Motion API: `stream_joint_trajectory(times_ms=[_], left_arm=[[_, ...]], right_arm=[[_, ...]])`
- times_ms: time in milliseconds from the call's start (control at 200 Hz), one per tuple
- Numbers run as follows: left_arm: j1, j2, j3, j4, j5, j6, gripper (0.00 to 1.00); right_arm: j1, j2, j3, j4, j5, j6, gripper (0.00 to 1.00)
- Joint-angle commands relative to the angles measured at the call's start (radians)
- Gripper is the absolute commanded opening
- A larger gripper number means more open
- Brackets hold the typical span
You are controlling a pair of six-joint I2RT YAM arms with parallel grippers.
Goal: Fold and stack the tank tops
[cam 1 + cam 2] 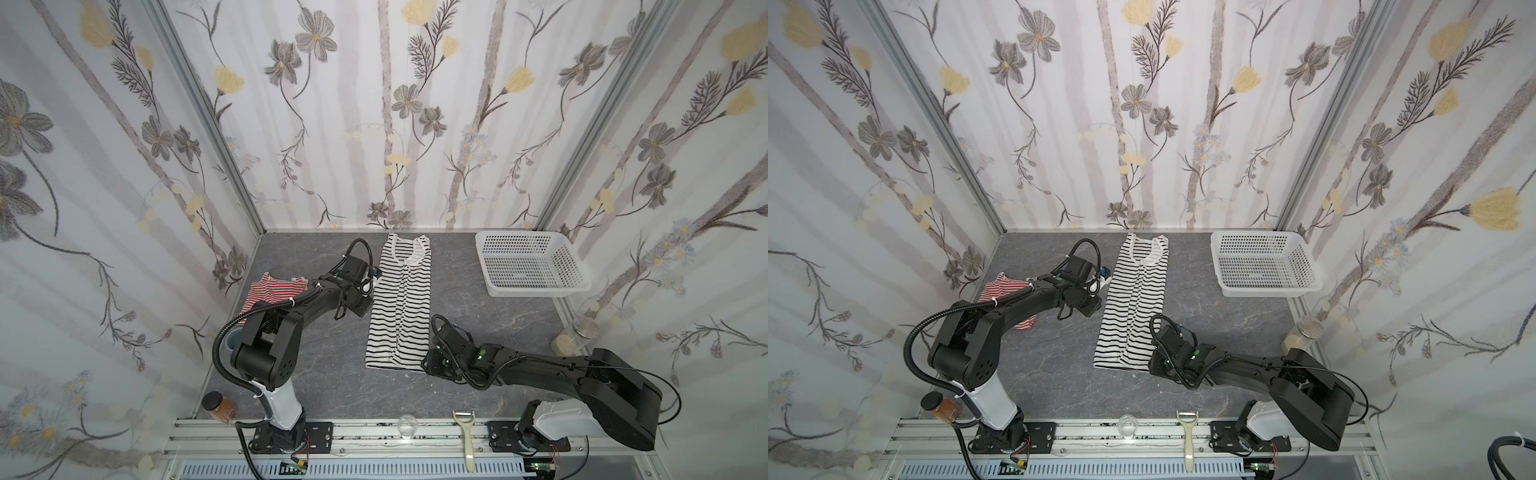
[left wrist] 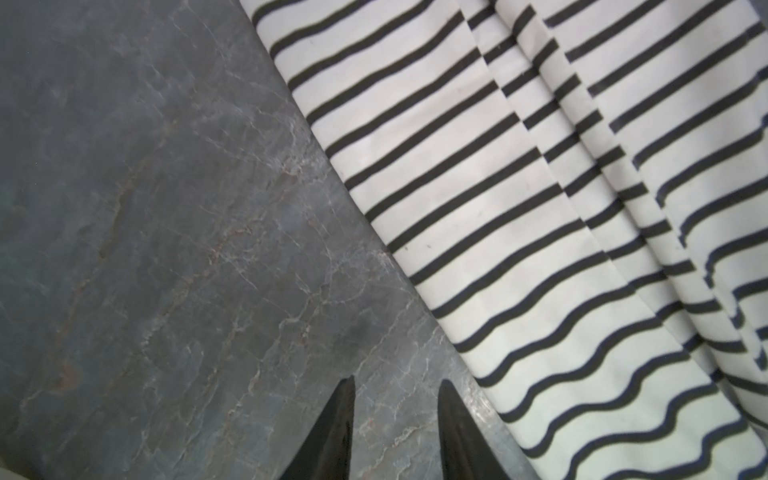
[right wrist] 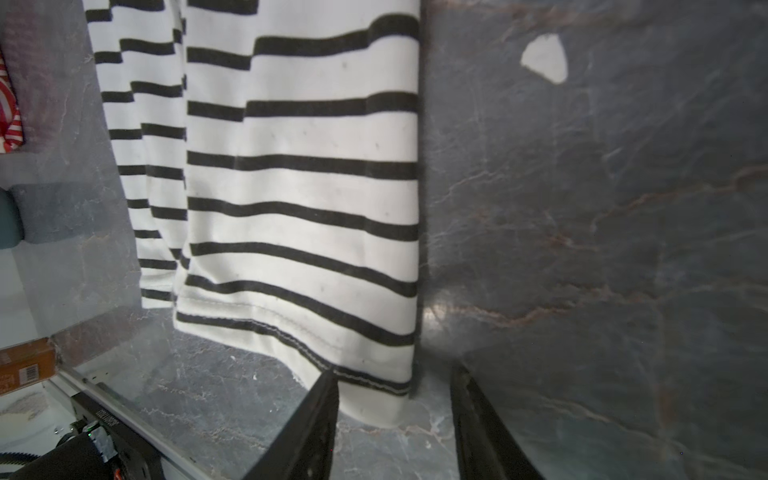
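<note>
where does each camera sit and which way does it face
Top view: high above the front rail, facing down and back; left arm, right arm, black-striped top, red top, basket.
Top view: same head, same aim; same arms, black-striped top.
Left wrist: on the left arm, looking down past the open left pincer at bare table beside the black-striped top.
Right wrist: on the right arm, looking past the open right pincer, that top's hem corner between its jaws.
Shared: both wrist views show the black-striped top.
</note>
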Motion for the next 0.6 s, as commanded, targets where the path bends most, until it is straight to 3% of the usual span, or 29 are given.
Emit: stream_joint_trajectory(times_ms=[0, 255, 595], left_arm=[[0.0, -0.045, -0.052, 0.033, 0.035, 0.004, 0.35], [0.001, -0.115, -0.125, 0.047, 0.047, -0.001, 0.36], [-0.001, -0.145, -0.157, 0.048, 0.064, -0.004, 0.36]], right_arm=[[0.015, 0.01, -0.006, 0.067, -0.04, 0.056, 0.46], [0.043, 0.016, -0.007, 0.038, -0.039, 0.081, 0.41], [-0.006, -0.006, -0.044, 0.085, -0.011, 0.128, 0.37]])
